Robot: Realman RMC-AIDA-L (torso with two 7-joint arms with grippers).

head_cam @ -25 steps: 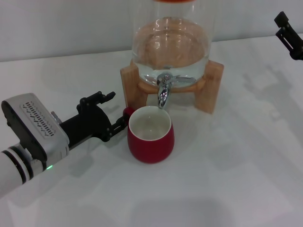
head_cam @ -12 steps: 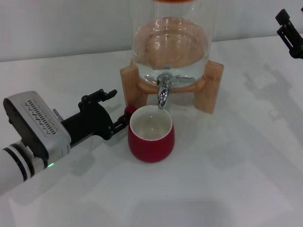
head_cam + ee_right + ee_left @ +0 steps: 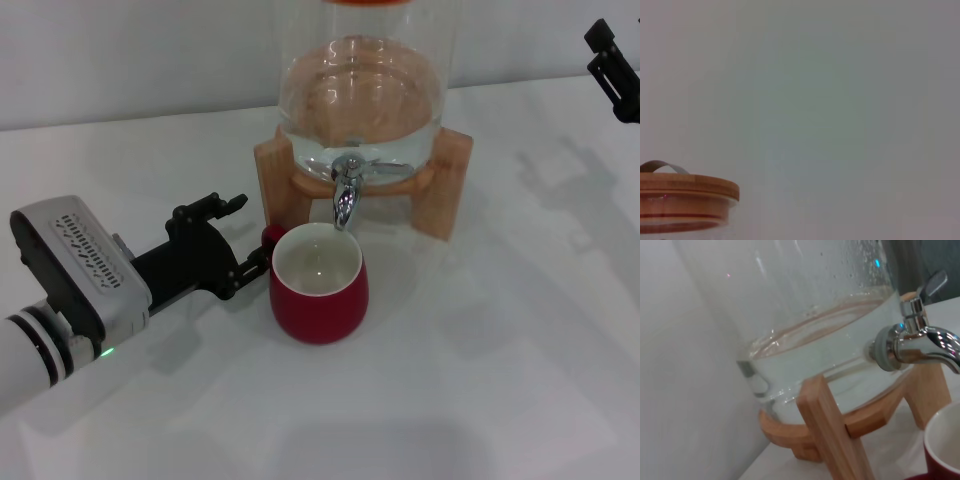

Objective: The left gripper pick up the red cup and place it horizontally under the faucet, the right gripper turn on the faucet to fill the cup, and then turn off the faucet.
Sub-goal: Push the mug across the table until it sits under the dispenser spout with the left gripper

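Our left gripper [image 3: 243, 235] sits with fingers apart around the cup's [image 3: 318, 285] handle near mid-table. We should back it off gently, keeping the cup upright under the faucet [image 3: 345, 195]. The right gripper [image 3: 612, 70] waits by the far right edge; its fingers we cannot tell.

glossy red cup [image 3: 318, 295], shiny chrome faucet [image 3: 345, 195], wooden stand [image 3: 448, 185]

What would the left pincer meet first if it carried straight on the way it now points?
The left pincer points past the red cup towards the wooden stand's left leg and sits at the cup's handle, so it would probably press into that leg first.
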